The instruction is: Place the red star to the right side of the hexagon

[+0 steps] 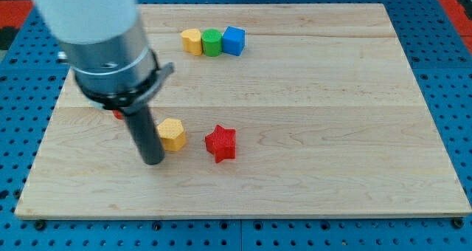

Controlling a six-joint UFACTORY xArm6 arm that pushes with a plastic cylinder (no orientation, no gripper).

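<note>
The small red star-shaped block [220,143] lies flat on the pale wooden board [310,111], just at three o'clock of the yellow hexagon block [172,133], a narrow gap between them. One star arm points toward the view's top right; it has no clear long axis. My tip [153,161] rests at about eight o'clock of the hexagon, touching or nearly so (there is no claw here, only the dark rod). Near the top, a yellow block [192,41], a green cylinder-like block [212,42] and a blue cube [233,40] sit side by side in a row. A sliver of another red block [117,114] shows beside the arm. Around the board lies a blue perforated table [450,74].
</note>
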